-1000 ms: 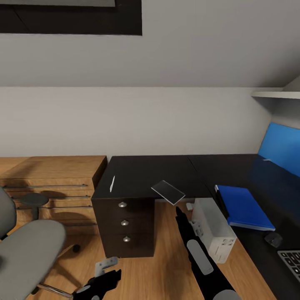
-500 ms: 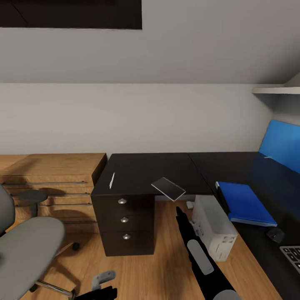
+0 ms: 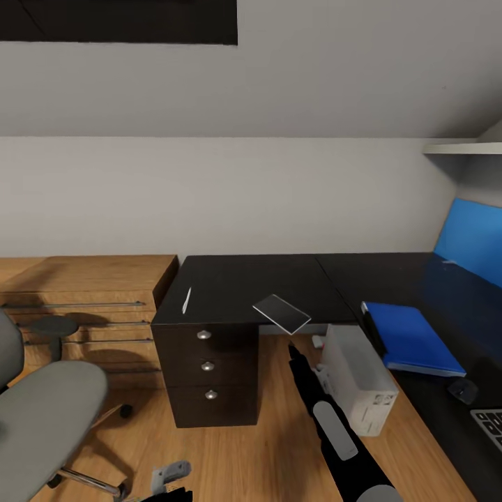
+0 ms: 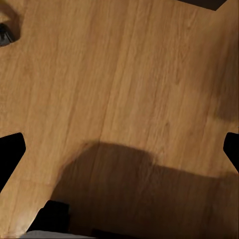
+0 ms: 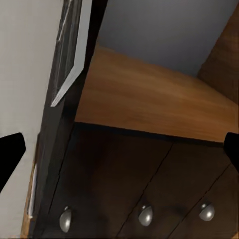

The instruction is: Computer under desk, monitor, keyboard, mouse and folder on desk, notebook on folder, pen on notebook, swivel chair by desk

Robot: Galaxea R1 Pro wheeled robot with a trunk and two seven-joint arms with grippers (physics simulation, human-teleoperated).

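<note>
The notebook [image 3: 282, 313], thin, light and stiff, overhangs the bench [image 3: 244, 282] edge, offering a pinch point; right tool [image 3: 293, 351] spread wide, empty.

keyboard [image 3: 490, 427] cut by frame edge, swivel chair [image 3: 42, 418] too (partly)

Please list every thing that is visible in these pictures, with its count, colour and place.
Glossy black L-shaped desk: one, black, by the wall.
Thin white pen: one, white, desk's left part.
Thin dark-grey notebook: one, grey, overhanging the desk's front edge.
Flat blue folder: one, blue, desk's right wing.
Small dark mouse: one, near the folder.
Silver-grey keyboard: one, right edge, partly cut off.
White tower computer: one, on the floor.
Grey swivel chair: one, left.
Right gripper: black, open, below the notebook.
Left gripper: bottom edge.
</note>
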